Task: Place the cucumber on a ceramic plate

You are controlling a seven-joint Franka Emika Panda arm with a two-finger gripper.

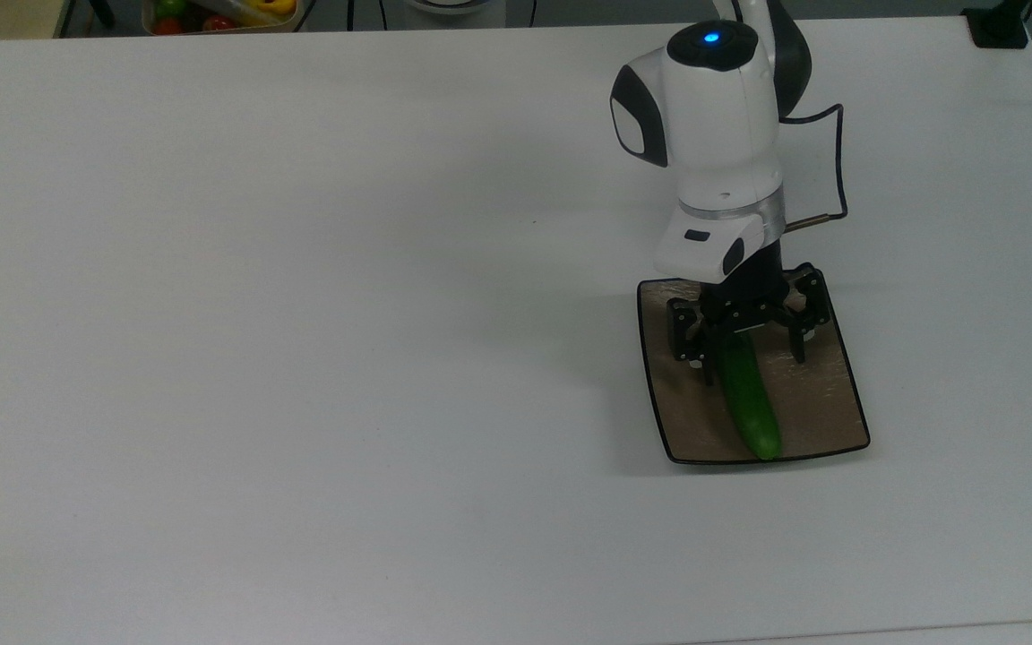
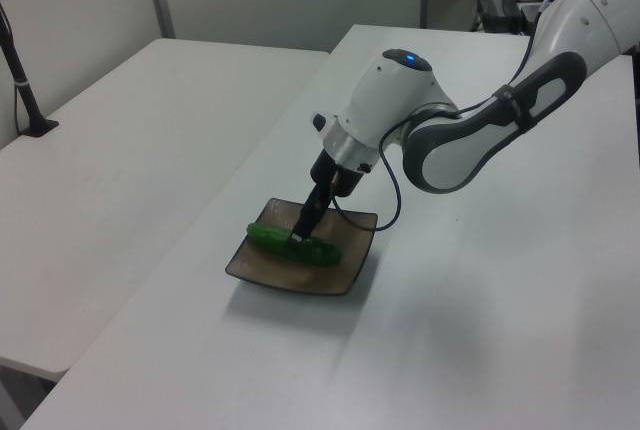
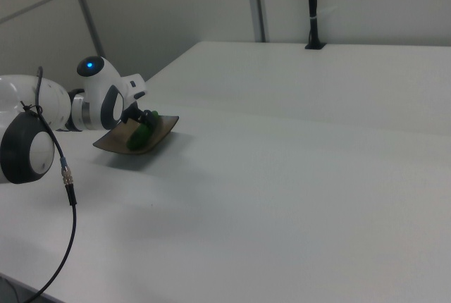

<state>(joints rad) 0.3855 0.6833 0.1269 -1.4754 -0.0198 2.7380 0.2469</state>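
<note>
The dark green cucumber (image 1: 749, 403) lies flat on the square brown ceramic plate (image 1: 816, 408), one end close to the plate's near rim in the top view. My gripper (image 1: 749, 354) hangs low over the cucumber's far end. It is open, with one finger on each side and the right finger well clear. From the left view, the cucumber (image 2: 290, 243) rests across the plate (image 2: 300, 276) under the gripper (image 2: 300, 234). The right view has the cucumber (image 3: 139, 134) on the plate (image 3: 156, 141), beside the arm.
The plate sits toward the top view's right on a wide white table (image 1: 301, 313). A bin of coloured vegetables (image 1: 220, 13) stands beyond the far edge. A black cable (image 1: 841, 161) loops off the arm. A black post (image 2: 25, 90) stands on the neighbouring table.
</note>
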